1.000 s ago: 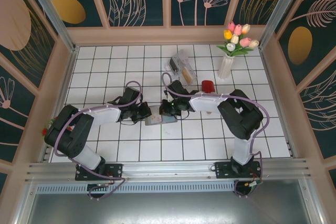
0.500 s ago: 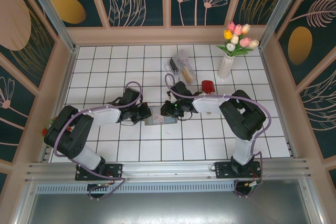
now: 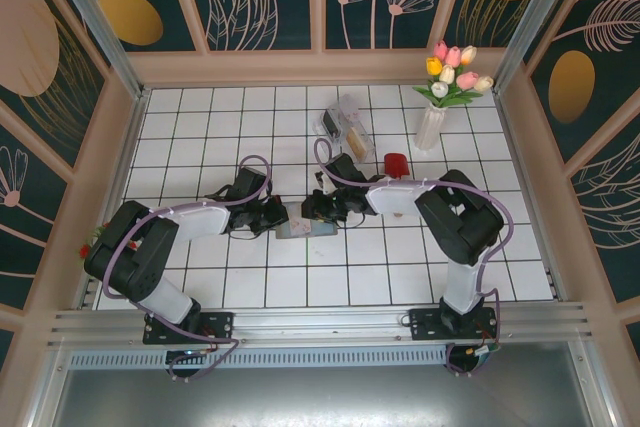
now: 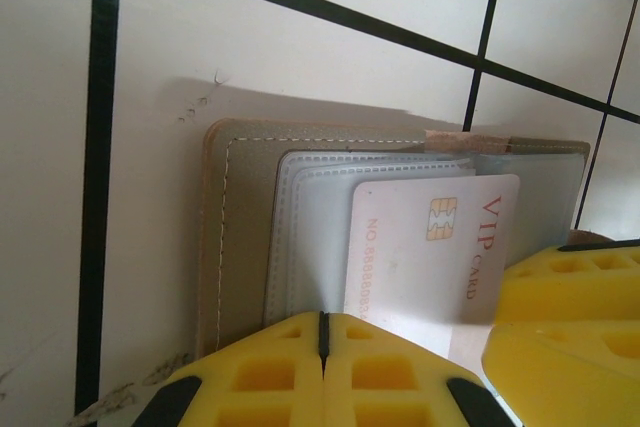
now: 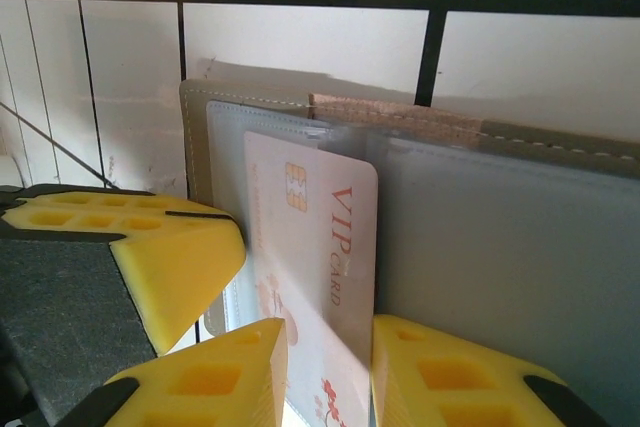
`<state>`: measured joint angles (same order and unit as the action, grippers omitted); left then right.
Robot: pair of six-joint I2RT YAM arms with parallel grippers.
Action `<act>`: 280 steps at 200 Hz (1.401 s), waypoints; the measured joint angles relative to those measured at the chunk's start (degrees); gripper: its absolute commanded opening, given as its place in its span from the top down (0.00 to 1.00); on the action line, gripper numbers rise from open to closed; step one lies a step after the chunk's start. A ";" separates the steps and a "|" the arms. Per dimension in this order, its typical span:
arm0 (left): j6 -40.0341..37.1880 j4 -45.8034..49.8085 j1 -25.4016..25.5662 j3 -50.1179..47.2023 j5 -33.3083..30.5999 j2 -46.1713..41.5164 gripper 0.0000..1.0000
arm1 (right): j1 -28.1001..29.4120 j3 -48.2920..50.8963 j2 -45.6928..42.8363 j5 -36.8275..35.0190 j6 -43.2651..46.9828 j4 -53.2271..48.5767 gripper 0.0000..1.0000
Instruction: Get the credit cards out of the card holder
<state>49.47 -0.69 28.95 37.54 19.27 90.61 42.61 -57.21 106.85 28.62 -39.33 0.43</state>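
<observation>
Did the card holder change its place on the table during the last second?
No. The card holder lies at the same spot against the black grid lines of the table, in the top view.

The top camera looks steeply down over the whole bench (image 3: 200, 127), while both wrist cameras, seemingly facing each other, closely frame the card holder (image 4: 240, 227).

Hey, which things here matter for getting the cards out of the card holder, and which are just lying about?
For the job:
card holder
VIP card poking out of it
left claw, shut, at the holder's edge
right claw, open, astride the card

Just lying about:
clear plastic box
vase of tulips
small red object
</observation>
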 measured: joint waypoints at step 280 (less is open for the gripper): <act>2.45 6.84 -3.56 11.98 4.13 -17.64 0.13 | -12.48 6.01 -27.21 11.13 2.78 7.87 1.00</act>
<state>51.92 6.15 25.39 49.52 23.40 72.97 30.13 -51.20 79.64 39.75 -36.56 8.29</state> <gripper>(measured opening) 0.854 0.064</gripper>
